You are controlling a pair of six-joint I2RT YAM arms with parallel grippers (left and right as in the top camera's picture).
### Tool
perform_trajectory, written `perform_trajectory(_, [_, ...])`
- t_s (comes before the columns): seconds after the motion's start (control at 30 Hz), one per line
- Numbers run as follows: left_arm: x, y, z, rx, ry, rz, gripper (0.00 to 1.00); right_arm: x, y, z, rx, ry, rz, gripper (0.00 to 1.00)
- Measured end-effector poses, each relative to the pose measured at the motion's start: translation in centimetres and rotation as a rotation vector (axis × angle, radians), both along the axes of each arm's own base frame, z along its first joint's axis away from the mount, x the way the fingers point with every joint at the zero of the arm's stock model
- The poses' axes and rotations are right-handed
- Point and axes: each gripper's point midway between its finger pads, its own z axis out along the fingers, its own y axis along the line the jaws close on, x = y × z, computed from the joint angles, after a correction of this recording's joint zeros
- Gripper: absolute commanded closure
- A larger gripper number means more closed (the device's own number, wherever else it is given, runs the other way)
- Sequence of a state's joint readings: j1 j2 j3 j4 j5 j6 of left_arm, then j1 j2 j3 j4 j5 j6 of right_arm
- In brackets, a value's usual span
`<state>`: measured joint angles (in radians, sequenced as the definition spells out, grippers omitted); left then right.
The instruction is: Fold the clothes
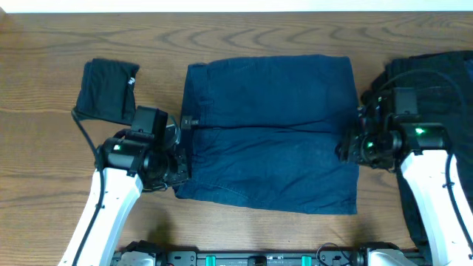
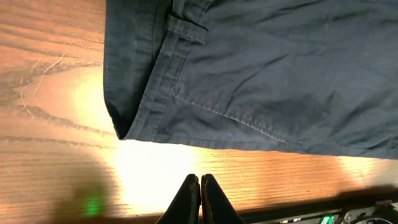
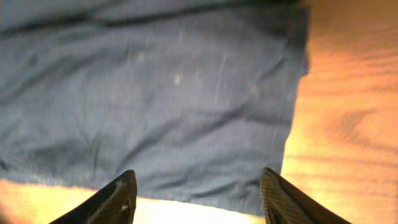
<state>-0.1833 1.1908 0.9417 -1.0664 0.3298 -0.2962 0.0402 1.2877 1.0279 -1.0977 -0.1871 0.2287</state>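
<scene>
While the navy shorts (image 1: 270,133) lie spread flat across the middle of the wooden table (image 1: 44,170), we see both arms standing at their short sides, one at each. From overhead, the waistband (image 2: 158,81) runs down the shorts' left side, and the cloth reaches from there to a straight edge on the right.

Our left gripper (image 2: 200,199) has its jaws pressed together with nothing between them. In the left wrist view it hangs over bare wood, apart from the cloth. The shorts' corner, where the waistband meets the long edge, lies just ahead of the tips and a little to their left. A belt loop (image 2: 186,31) shows farther up the band.

Our right gripper (image 3: 198,174) has its jaws wide apart and grips nothing. In the right wrist view the navy cloth fills the space between and ahead of the two fingers (image 3: 118,199). The cloth's edge crosses low between them, and its corner lies just beside the right-hand finger, with bare wood beyond.

A small black garment (image 1: 109,89) lies folded at the far left, well apart from the shorts. A dark heap (image 1: 443,74) of cloth sits at the far right, partly under the right arm.
</scene>
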Motion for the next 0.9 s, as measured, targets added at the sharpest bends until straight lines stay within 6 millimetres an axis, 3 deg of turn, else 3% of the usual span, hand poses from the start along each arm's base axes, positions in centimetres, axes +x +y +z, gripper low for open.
perform_trajectory(0.17, [0.1, 0.0, -0.3, -0.002, -0.005, 0.006, 0.92, -1.7, 0.5, -1.6, 0.001, 0.072, -0.001, 0.35])
perform_trajectory(0.4, [-0.7, 0.1, -1.7, 0.003, 0.029, 0.014, 0.86, -6.3, 0.2, -6.2, -0.004, 0.246, -0.076, 0.34])
perform_trajectory(0.9, [-0.4, 0.1, -1.7, 0.001, 0.017, 0.015, 0.84, -9.2, -0.1, -11.0, -0.004, 0.343, -0.260, 0.35])
